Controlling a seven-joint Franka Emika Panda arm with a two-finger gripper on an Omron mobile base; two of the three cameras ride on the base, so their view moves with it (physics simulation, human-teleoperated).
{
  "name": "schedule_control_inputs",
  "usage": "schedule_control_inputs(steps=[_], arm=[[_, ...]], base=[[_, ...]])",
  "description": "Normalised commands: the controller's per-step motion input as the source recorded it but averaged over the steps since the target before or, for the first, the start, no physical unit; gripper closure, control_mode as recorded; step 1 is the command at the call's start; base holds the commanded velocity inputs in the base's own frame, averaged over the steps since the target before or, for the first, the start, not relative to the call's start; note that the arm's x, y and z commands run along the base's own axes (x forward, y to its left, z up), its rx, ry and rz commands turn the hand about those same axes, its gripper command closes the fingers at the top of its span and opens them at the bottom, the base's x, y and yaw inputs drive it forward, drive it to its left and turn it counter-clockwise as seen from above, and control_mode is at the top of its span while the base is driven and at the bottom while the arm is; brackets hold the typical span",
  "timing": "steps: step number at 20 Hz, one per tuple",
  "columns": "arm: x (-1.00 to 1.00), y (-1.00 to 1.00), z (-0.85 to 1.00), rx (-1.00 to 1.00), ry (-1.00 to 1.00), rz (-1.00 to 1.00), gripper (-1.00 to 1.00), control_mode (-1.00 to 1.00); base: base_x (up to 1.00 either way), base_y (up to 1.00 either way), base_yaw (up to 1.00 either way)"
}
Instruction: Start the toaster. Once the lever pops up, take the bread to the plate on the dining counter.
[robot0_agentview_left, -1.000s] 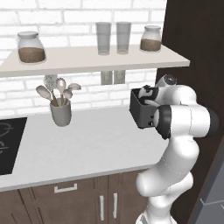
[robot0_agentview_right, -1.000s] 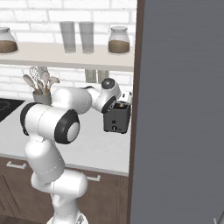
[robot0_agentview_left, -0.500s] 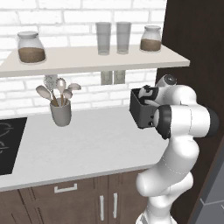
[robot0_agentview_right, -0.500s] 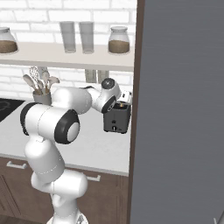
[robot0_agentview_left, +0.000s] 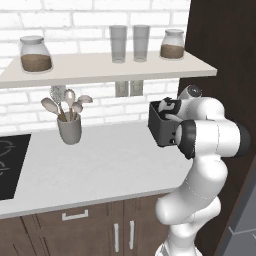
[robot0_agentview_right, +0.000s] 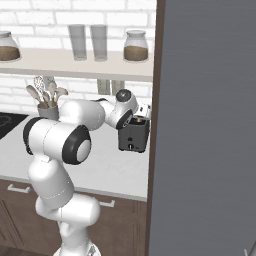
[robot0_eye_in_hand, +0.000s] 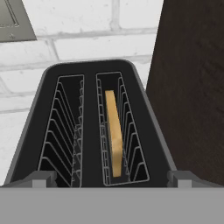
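**Two slots in the toaster, one slice of bread sitting in the right one**

Biggest thing first: a dark wood panel (robot0_agentview_left: 225, 60) fills the right side of the left base frame, and in the right base frame a flat grey slab (robot0_agentview_right: 210, 125) takes up the whole right half. The white brick wall (robot0_agentview_left: 75, 15) runs across the back, with a long pale shelf (robot0_agentview_left: 100, 70) under it holding two jars and two glasses. Below that the grey bench (robot0_agentview_left: 100, 165) spreads across the middle, over wood cabinets.

The arm (robot0_agentview_left: 210, 140) rises from the lower right of the left base frame and bends over toward the toaster (robot0_agentview_right: 134, 135), which stands on the bench at its far right end, right beside the dark panel. It's black and boxy, with a small pale knob on the front.

A grey utensil cup (robot0_agentview_left: 70, 129) with spoons stands well apart, left of centre in the left base frame.

In the hand frame you look straight down into the toaster's slots. The bread (robot0_eye_in_hand: 113, 131) stands on edge low in the right slot; the left slot has just wire. The fingers (robot0_eye_in_hand: 112, 179) are spread wide apart, tips at the bottom left and right corners, holding nothing.
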Motion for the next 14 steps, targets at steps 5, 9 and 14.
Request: schedule_control_inputs(steps=[5, 9, 14], arm=[[0.00, 0.00, 0.00, 0.00, 0.00, 0.00, -1.00, -1.00], [0.00, 0.00, 0.00, 0.00, 0.00, 0.00, -1.00, -1.00], [0.00, 0.00, 0.00, 0.00, 0.00, 0.00, -1.00, -1.00]], base=[[0.00, 0.00, 0.00], [0.00, 0.00, 0.00], [0.00, 0.00, 0.00]])
